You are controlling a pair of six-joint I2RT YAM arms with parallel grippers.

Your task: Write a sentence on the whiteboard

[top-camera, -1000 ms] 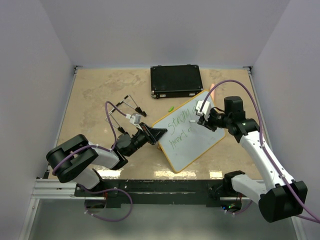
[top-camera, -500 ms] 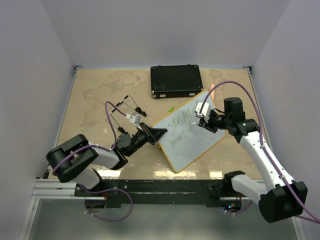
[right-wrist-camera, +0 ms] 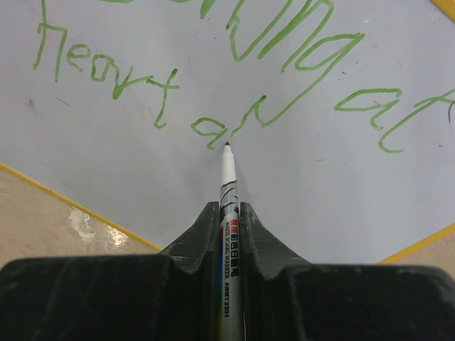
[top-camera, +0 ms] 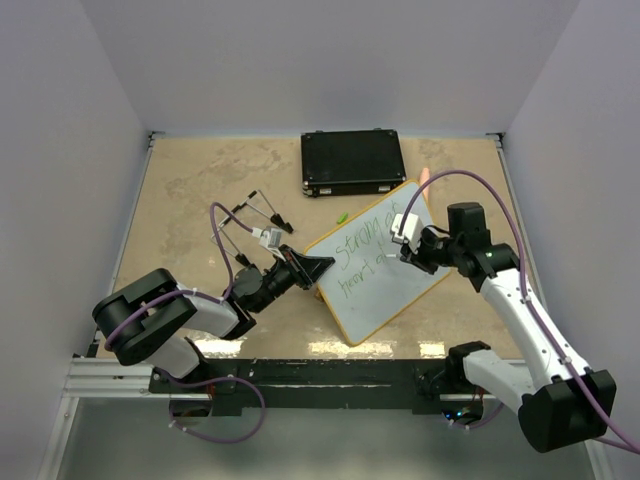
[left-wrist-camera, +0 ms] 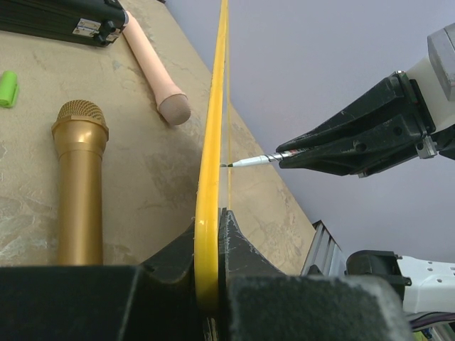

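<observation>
Right gripper (right-wrist-camera: 227, 213) pinched tight on a marker (right-wrist-camera: 228, 181), pen aligned with the fingers for a steady tip. Tip set at the whiteboard (top-camera: 395, 295), just right of the last green "a" in the second line of the sentence (top-camera: 362, 243). Left gripper (left-wrist-camera: 210, 231) clamped on the board's yellow rim, propping it tilted mid-table, near of the black case (top-camera: 352, 162), probably bracing it against writing pressure.

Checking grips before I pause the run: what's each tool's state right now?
Left tool: closed on the whiteboard edge.
Right tool: closed on the marker.
</observation>
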